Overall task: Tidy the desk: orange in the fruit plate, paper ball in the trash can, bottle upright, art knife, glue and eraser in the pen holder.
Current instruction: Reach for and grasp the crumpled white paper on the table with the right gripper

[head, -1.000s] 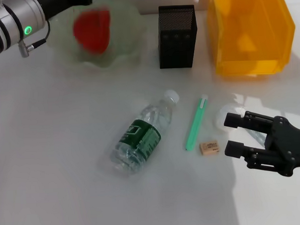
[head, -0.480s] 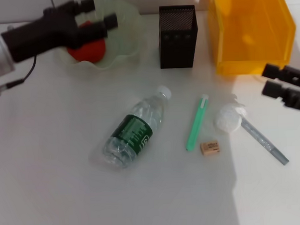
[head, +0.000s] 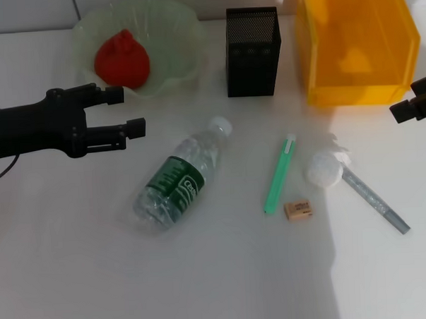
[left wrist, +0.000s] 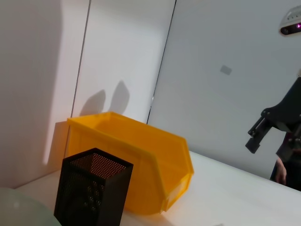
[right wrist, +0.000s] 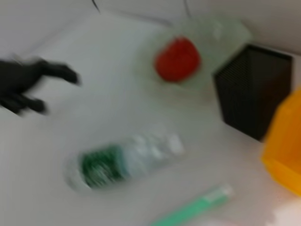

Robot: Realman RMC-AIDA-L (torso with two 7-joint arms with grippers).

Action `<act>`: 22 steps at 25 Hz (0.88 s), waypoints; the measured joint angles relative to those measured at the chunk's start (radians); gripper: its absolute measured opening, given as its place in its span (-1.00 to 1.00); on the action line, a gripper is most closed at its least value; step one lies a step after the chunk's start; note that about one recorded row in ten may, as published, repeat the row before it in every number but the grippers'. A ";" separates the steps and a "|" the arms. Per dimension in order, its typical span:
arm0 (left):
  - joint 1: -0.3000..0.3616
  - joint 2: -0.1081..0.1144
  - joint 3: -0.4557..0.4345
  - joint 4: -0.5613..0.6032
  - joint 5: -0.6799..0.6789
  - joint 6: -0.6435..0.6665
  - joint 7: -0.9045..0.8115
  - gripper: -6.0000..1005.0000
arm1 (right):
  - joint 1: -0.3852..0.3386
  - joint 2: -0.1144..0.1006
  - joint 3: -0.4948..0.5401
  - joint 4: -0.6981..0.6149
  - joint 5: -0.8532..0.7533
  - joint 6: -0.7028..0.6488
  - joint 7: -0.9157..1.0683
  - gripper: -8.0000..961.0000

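Left gripper (head: 129, 110), fingers spread and empty, has withdrawn from the fruit plate (head: 184, 65) at upper left, leaving the orange (head: 121, 57) inside; bottle (head: 180, 176) lies flat mid-frame.

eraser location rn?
In the head view the eraser lies flat on the desk, right of centre and toward the robot, just beside the near end of the green pen-like stick, with the paper ball a bit farther back-right.
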 joint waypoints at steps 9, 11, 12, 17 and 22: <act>0.016 -0.005 -0.027 -0.005 0.039 -0.002 -0.001 0.68 | 0.213 0.042 -0.253 0.277 -0.337 0.197 0.030 0.35; 0.022 -0.008 -0.027 -0.005 0.039 -0.004 0.002 0.67 | 0.234 0.060 -0.306 0.363 -0.349 0.269 0.027 0.35; 0.025 -0.009 -0.026 -0.005 0.039 -0.007 0.002 0.67 | 0.234 0.060 -0.306 0.363 -0.349 0.269 0.027 0.35; 0.029 -0.010 -0.026 -0.005 0.039 -0.011 0.003 0.66 | 0.252 0.080 -0.380 0.458 -0.352 0.355 0.024 0.33; 0.028 -0.012 -0.021 -0.012 0.039 -0.024 0.003 0.65 | 0.273 0.087 -0.434 0.556 -0.348 0.442 0.028 0.32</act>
